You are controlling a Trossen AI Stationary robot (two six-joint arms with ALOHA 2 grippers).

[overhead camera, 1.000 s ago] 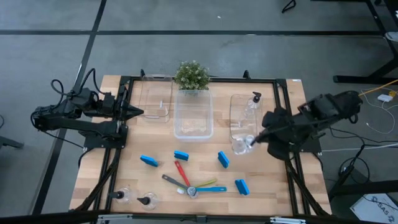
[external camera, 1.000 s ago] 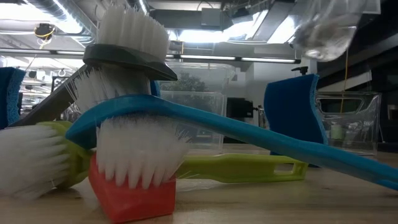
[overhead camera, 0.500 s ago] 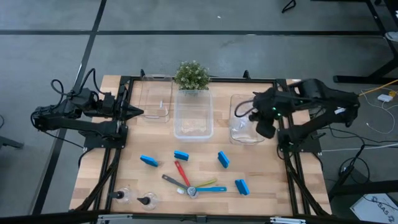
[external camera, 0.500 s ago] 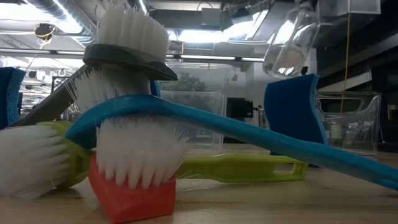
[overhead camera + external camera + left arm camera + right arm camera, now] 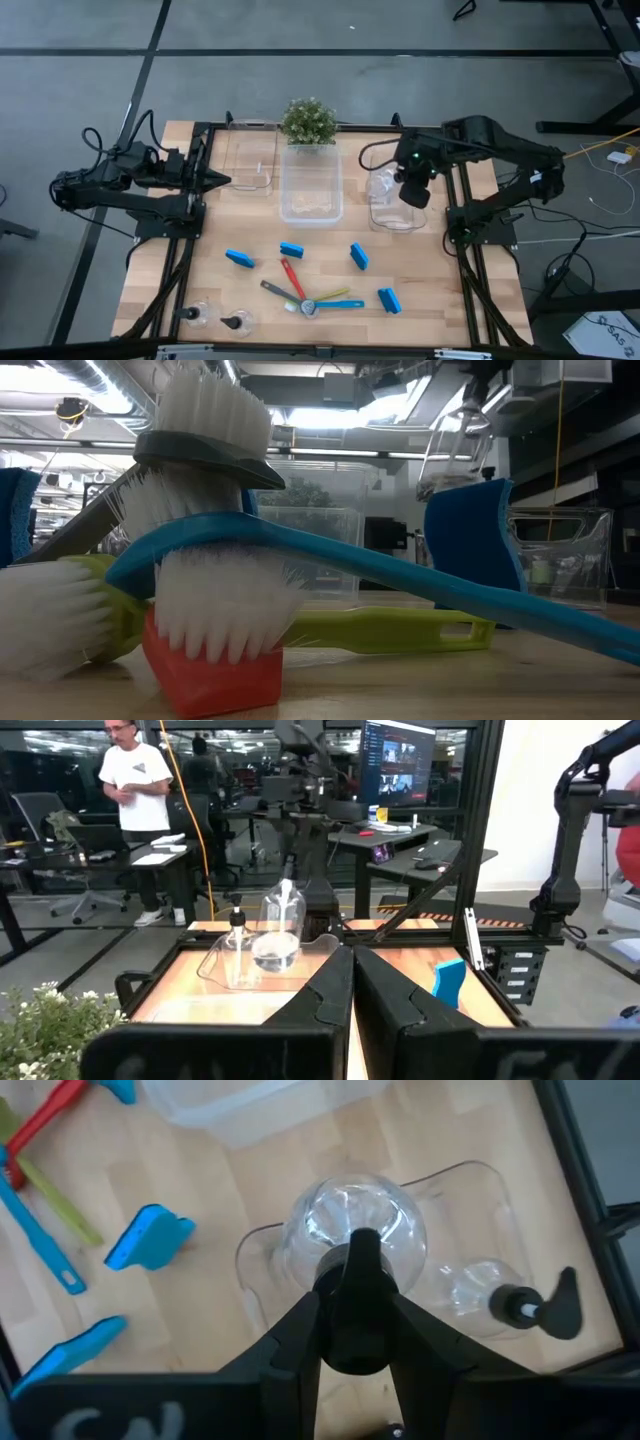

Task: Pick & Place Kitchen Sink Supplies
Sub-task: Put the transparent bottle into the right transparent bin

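High view: right gripper [image 5: 408, 188] hides most of its clear bottle [image 5: 381, 186] over the right bin [image 5: 392, 222]; left gripper [image 5: 222, 181] waits, closed, far left.
Low view: brushes [image 5: 215, 590] block the counter [image 5: 400, 680].
Right wrist view: fingers [image 5: 300, 1335] clamp the pump neck; second bottle [image 5: 490, 1295] lies in the bin.

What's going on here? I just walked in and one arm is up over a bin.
The right gripper is shut on a clear pump bottle, holding it above the right-hand clear bin, where another bottle already lies. The left gripper waits shut at the table's left edge. Two more bottles, the four blue sponges and the crossed brushes lie on the table.
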